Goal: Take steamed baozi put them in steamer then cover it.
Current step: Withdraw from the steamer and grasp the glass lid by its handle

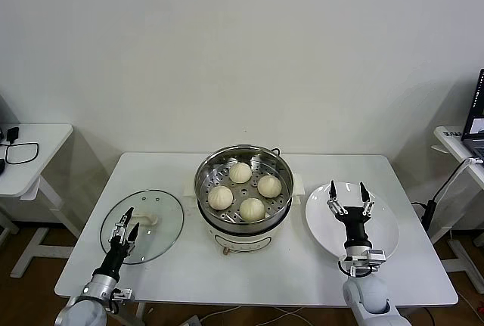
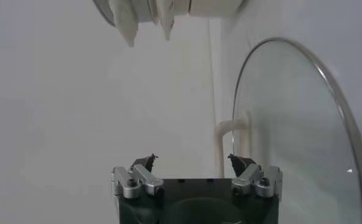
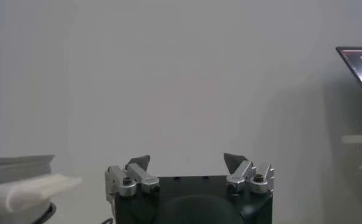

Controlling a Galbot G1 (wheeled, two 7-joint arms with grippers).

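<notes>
Several cream-white steamed baozi (image 1: 252, 209) sit inside the shiny steel steamer (image 1: 204, 171), which stands on a white pot base at the table's middle. The glass cover (image 1: 162, 231) lies flat on the table to the left, its cream handle (image 1: 145, 222) facing up. My left gripper (image 1: 131, 218) is open over the cover's near side, just short of the handle, holding nothing; the left wrist view shows the cover (image 2: 291, 134) and handle (image 2: 230, 131) beyond the left gripper (image 2: 193, 159). My right gripper (image 1: 347, 193) hangs open and empty over the white plate; the right wrist view shows the right gripper (image 3: 187, 159) empty.
An empty white plate (image 1: 382, 239) lies right of the steamer. A small side table (image 1: 38, 141) with a black cable stands at far left. Another desk with a laptop (image 1: 476, 114) is at far right. The steamer's white handle (image 3: 28, 190) shows in the right wrist view.
</notes>
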